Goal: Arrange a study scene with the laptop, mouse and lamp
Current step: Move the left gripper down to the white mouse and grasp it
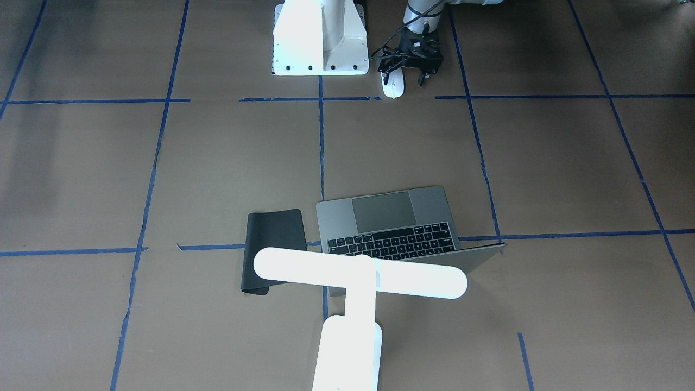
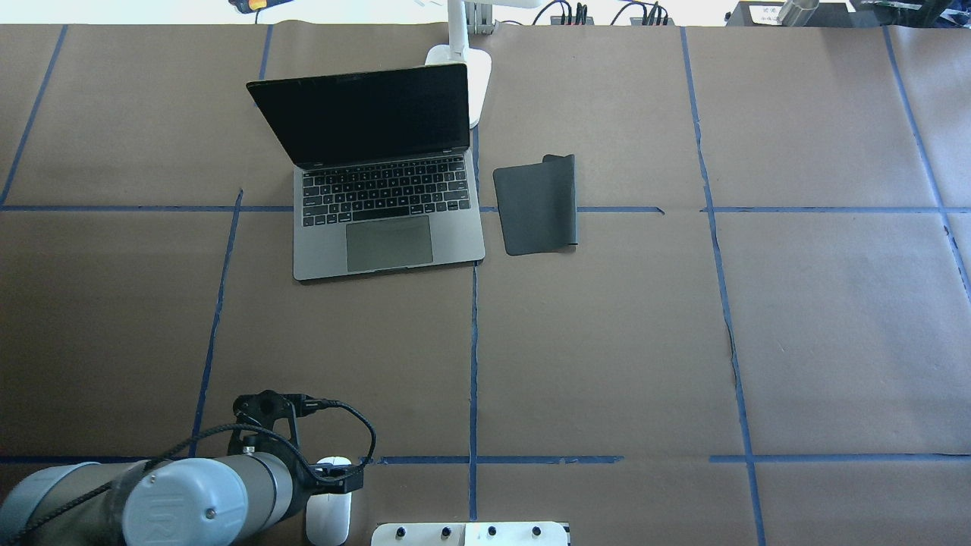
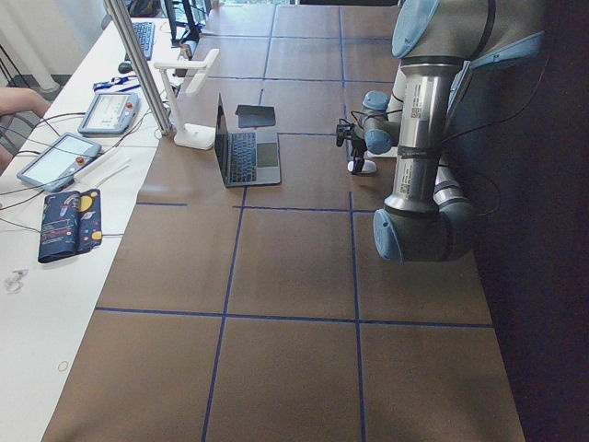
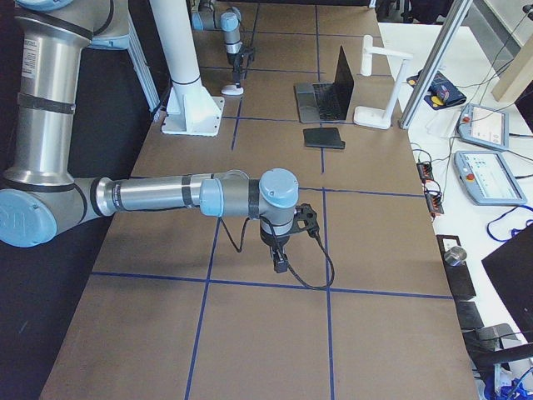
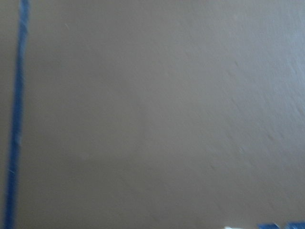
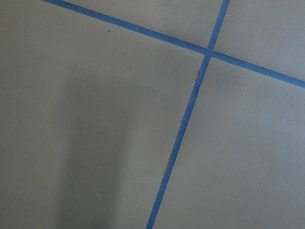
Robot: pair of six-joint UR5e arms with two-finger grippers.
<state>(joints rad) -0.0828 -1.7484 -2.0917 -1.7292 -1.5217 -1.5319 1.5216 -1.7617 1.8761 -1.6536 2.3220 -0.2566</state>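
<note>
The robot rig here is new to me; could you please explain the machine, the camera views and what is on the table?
It is two robot arms at a table, each ending in a two-finger gripper. Four fixed cameras watch: one facing the robot, one over its shoulders, one at each table end. The other two ride on the wrists and show bare table and blue tape. On the table stand an open laptop, a flat black pad beside it and a white lamp behind its screen. The white mouse lies near the robot's white pedestal, with the left gripper close above it; it is open and not gripping it. The right gripper hangs over bare table.
</note>
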